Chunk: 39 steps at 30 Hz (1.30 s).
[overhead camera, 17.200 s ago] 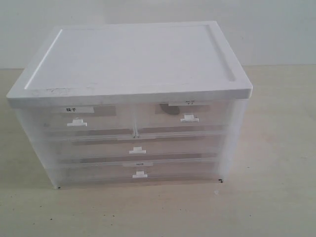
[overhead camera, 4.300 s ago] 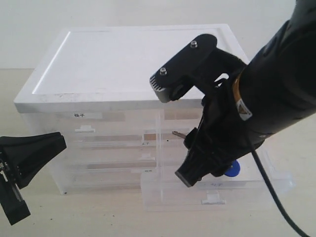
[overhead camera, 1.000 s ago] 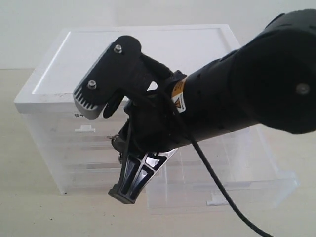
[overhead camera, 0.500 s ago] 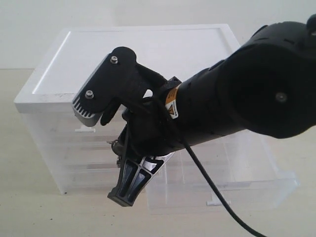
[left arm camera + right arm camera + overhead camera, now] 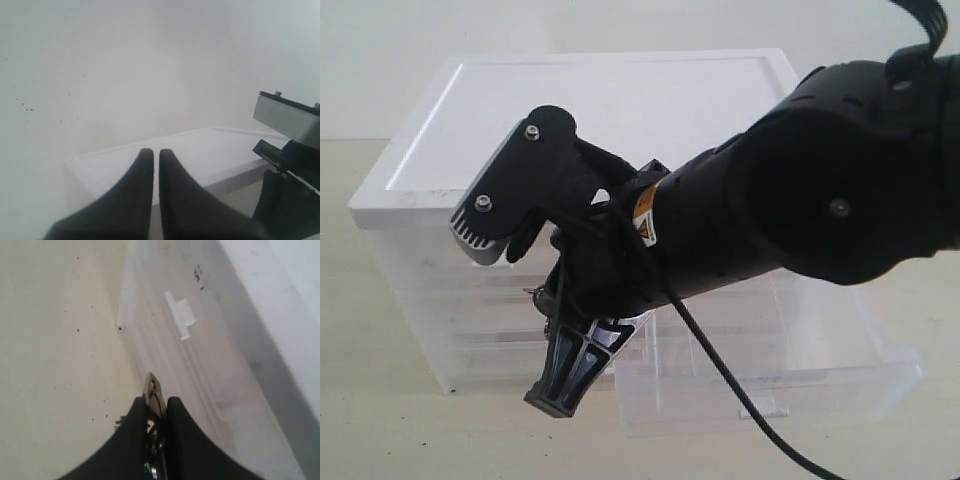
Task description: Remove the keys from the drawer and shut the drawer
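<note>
Right wrist view: gripping the keys (image 5: 153, 392) between the almost closed fingers of the right tool (image 5: 156, 401), with one grey metal blade poking out past the black fingertips and a speck of blue showing deeper in between them. Hanging over the pale worktop (image 5: 60, 340), just in front of the translucent cabinet (image 5: 210, 370) and near a white tab handle (image 5: 181, 315) on one of its shut fronts.

Exterior view: reaching across the front of the cabinet (image 5: 610, 110) toward its left half and pointing the right tool (image 5: 553, 400) down at the worktop (image 5: 380, 420); not touching it but hanging well above. Carrying the keys outside the drawer (image 5: 800, 375) and well apart from it. Showing that drawer sticking far out of the cabinet's right half, wide open, partly hidden behind the bulky black right arm (image 5: 820, 200).

Left wrist view: holding nothing in the left tool (image 5: 152, 155), its two black fingers drawn together with only a thin slit between them. Pointing toward the cabinet's white lid (image 5: 200, 150) and a bare pale wall beyond.
</note>
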### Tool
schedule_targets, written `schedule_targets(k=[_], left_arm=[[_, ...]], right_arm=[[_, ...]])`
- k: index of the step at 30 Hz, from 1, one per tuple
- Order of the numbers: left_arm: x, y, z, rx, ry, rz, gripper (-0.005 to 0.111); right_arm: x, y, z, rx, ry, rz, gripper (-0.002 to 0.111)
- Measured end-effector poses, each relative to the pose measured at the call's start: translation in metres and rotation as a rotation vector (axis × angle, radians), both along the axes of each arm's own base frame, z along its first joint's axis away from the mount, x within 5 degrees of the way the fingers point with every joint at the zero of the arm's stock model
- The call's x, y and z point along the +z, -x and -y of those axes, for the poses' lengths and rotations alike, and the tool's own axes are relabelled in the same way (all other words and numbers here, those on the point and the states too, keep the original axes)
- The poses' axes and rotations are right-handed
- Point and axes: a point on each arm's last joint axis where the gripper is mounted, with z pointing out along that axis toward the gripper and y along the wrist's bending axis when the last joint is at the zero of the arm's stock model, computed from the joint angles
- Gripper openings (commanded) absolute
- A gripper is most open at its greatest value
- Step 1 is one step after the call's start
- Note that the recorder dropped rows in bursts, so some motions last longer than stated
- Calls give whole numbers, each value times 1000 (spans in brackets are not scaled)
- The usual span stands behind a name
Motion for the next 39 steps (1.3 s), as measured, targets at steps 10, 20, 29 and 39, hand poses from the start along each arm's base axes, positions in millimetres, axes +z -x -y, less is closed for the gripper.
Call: schedule_targets(k=[10,20,29,39], left_arm=[[0,0,0,-1,3,-2,5],[-2,0,1,-9,-15,-13,5],[-11,17,26,-320,-180,-17,5],[-34,20,37,-553,-261,-286,5]], right_arm=[[4,1,1,9,-6,15,43],[54,18,27,6,-132,93,43],[107,40,63,-3,-284,219,43],[131,53,87,-23,-368,277,43]])
